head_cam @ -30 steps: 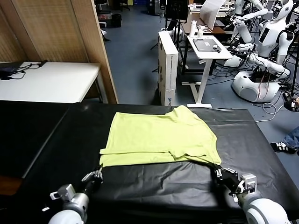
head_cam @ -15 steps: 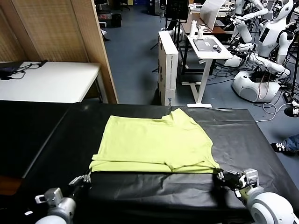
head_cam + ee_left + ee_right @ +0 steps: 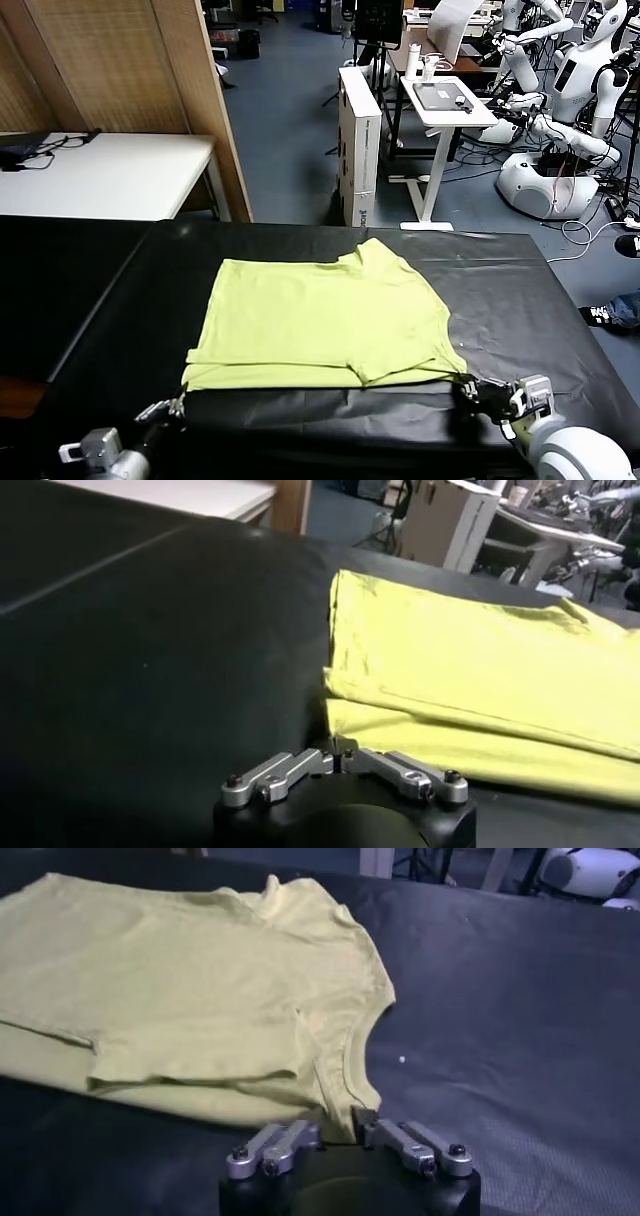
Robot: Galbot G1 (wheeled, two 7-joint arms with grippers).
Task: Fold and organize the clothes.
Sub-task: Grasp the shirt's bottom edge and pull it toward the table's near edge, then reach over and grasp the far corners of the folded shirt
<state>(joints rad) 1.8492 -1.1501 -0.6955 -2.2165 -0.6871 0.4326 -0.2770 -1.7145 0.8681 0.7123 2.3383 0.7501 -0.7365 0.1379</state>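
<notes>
The clothes amount to 1 lime yellow-green T-shirt, lying folded flat on the black table, its near edge doubled into 2 layers. 2 grippers sit at that near edge. The left gripper is at the shirt's near left corner; in the left wrist view its fingers stand spread just short of the hem, holding nothing. The right gripper is at the near right corner, jaws parted, 1 fingertip touching the hem beside the collar in the right wrist view.
</notes>
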